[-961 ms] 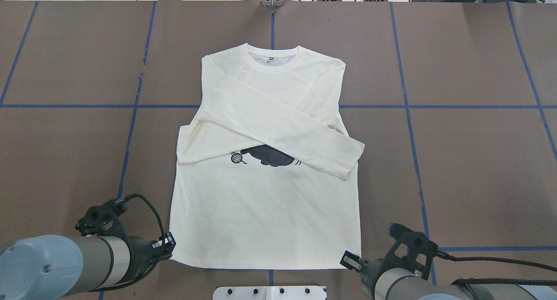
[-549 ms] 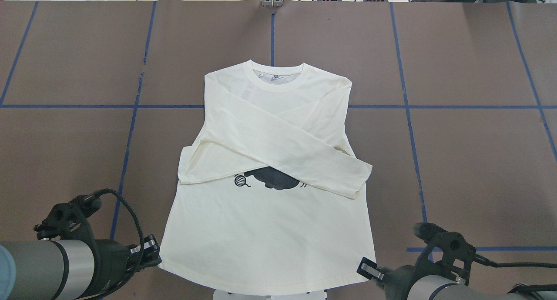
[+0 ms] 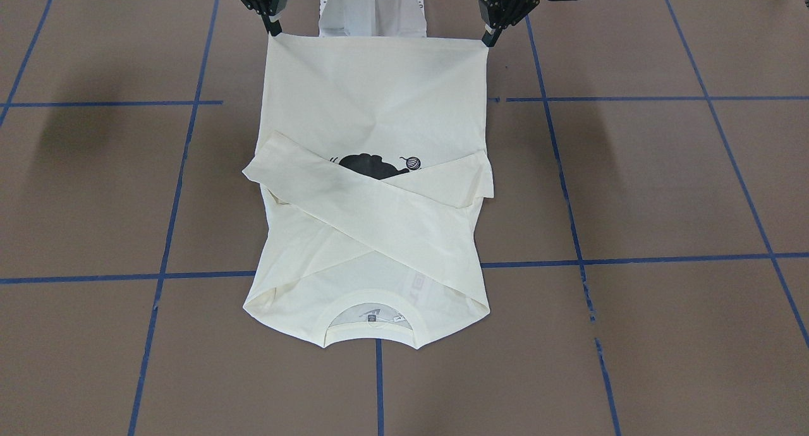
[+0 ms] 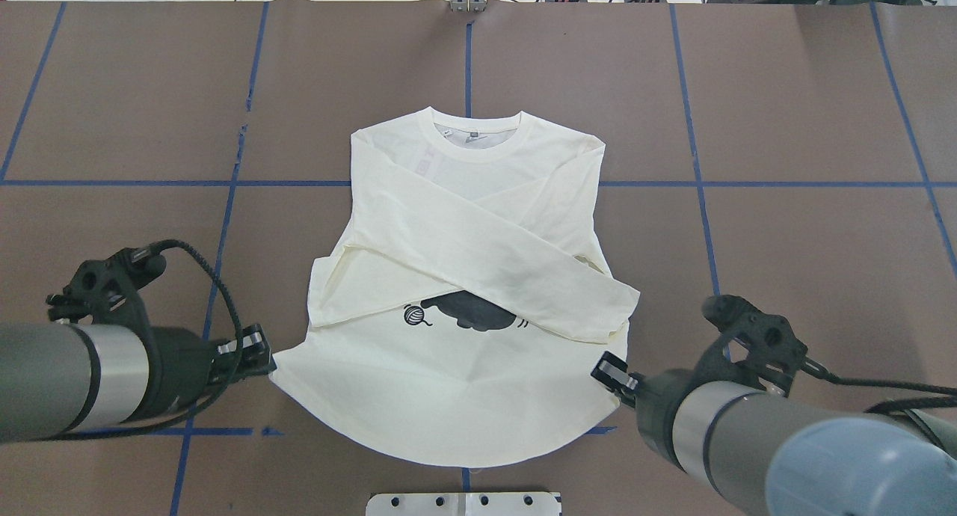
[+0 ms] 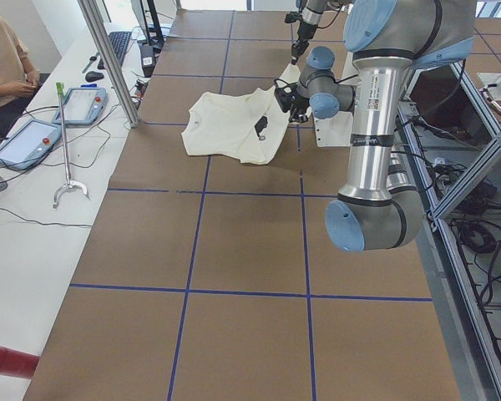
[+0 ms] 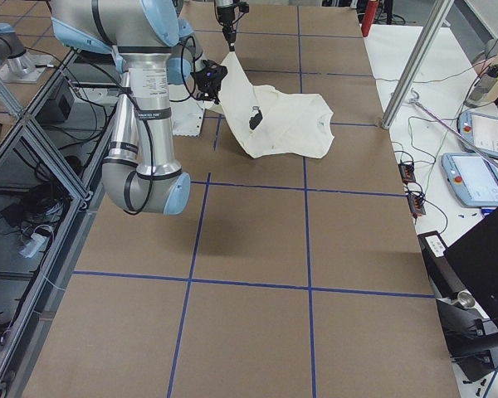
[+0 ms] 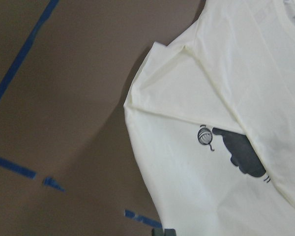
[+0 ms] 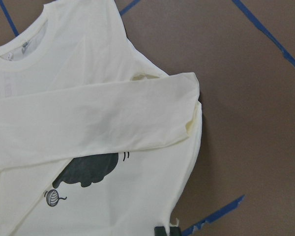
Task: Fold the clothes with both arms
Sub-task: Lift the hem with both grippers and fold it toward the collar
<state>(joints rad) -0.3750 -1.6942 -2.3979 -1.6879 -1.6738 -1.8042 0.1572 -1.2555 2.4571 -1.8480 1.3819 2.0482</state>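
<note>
Left gripper (image 4: 262,353) and right gripper (image 4: 607,372), jaws clenched on the two near hem corners, hold the lower end of a cream long-sleeved T-shirt (image 4: 448,404) raised above the brown worktop (image 4: 807,239). The collar (image 4: 475,133) end lies flat farther out, with crossed sleeves (image 4: 478,239) partly covering a black cat print (image 4: 471,310).

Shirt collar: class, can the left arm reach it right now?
Probably not yet: the left pincer is clamped on a hem corner of the shirt; otherwise bare table leaves the way free.

Cream T-shirt (image 6: 286,124), one edge aloft
</note>
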